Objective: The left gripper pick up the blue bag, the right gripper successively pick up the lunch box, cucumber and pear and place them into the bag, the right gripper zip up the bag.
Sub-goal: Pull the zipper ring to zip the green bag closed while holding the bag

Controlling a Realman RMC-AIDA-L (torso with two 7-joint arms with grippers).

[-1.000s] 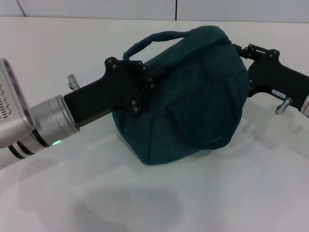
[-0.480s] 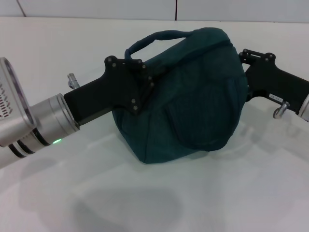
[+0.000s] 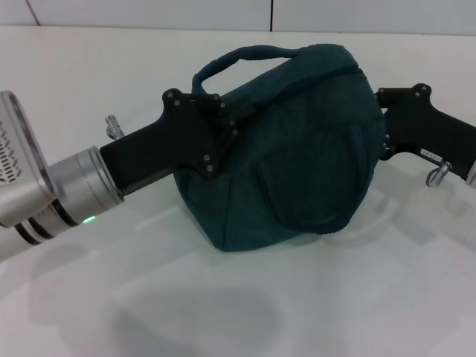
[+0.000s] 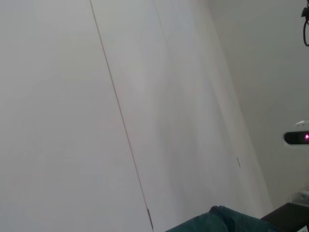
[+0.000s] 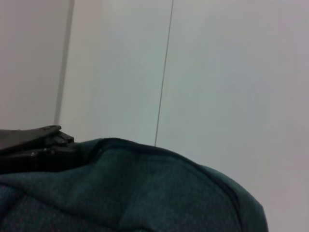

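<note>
The blue bag [image 3: 297,149] hangs above the white table, bulging, its top closed over and one loop handle [image 3: 238,58] arching up behind. My left gripper [image 3: 232,125] comes in from the left, shut on the fabric at the bag's upper left edge, and holds it up. My right gripper [image 3: 388,111] is pressed against the bag's upper right side, its tip hidden behind the fabric. The right wrist view shows the bag's [image 5: 145,193] top close up. A bit of the bag [image 4: 217,222] also shows in the left wrist view. The lunch box, cucumber and pear are out of view.
The white table [image 3: 111,67] spreads all around, with the bag's shadow [image 3: 193,320] on it below the bag. A pale panelled wall [image 3: 149,13] runs along the back edge.
My right gripper has slid to the right and slightly down along the bag's upper right edge. The bag's right side has shifted a little with it. The left gripper has held still.
</note>
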